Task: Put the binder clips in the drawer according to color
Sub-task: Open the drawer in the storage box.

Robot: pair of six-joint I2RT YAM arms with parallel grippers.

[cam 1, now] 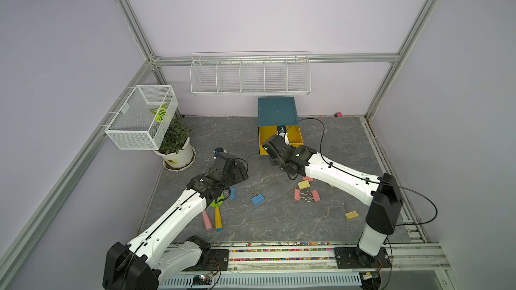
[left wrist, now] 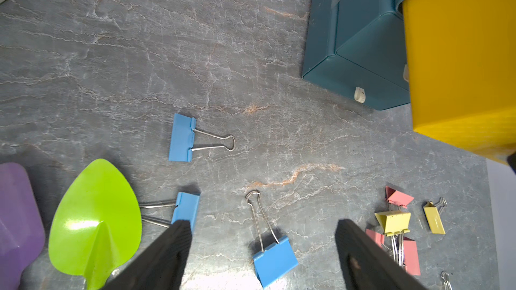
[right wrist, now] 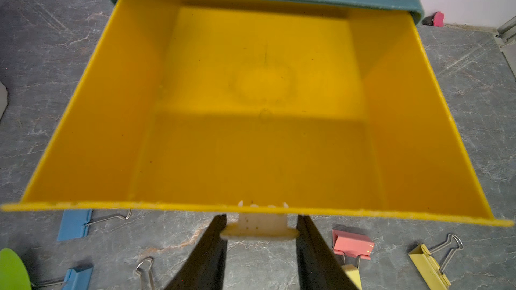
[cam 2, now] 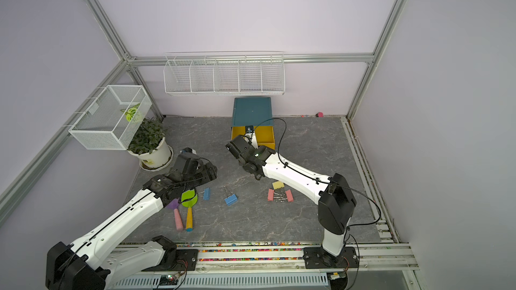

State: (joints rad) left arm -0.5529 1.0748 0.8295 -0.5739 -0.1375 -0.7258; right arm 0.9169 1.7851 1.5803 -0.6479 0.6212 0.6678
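Note:
The teal drawer cabinet [cam 1: 276,111] stands at the back, its yellow top drawer [right wrist: 259,85] pulled out and empty. My right gripper [right wrist: 259,227] is shut on that drawer's white pull [right wrist: 258,225]. My left gripper [left wrist: 262,224] hangs open above the grey floor, with one blue binder clip [left wrist: 275,260] lying between its fingers and two more blue ones [left wrist: 181,138] [left wrist: 186,209] nearby. Pink clips [cam 1: 296,194] [cam 1: 315,195] and a yellow one [cam 1: 303,184] lie bunched under the right arm. Another yellow clip [cam 1: 351,215] lies alone at the front right.
Two toy trowels, green [cam 2: 189,198] and purple [cam 2: 173,205], lie beside the left arm. A potted plant [cam 1: 176,149] and a wire basket [cam 1: 141,118] stand at the back left. A white wire rack [cam 1: 250,78] hangs on the back wall above the cabinet.

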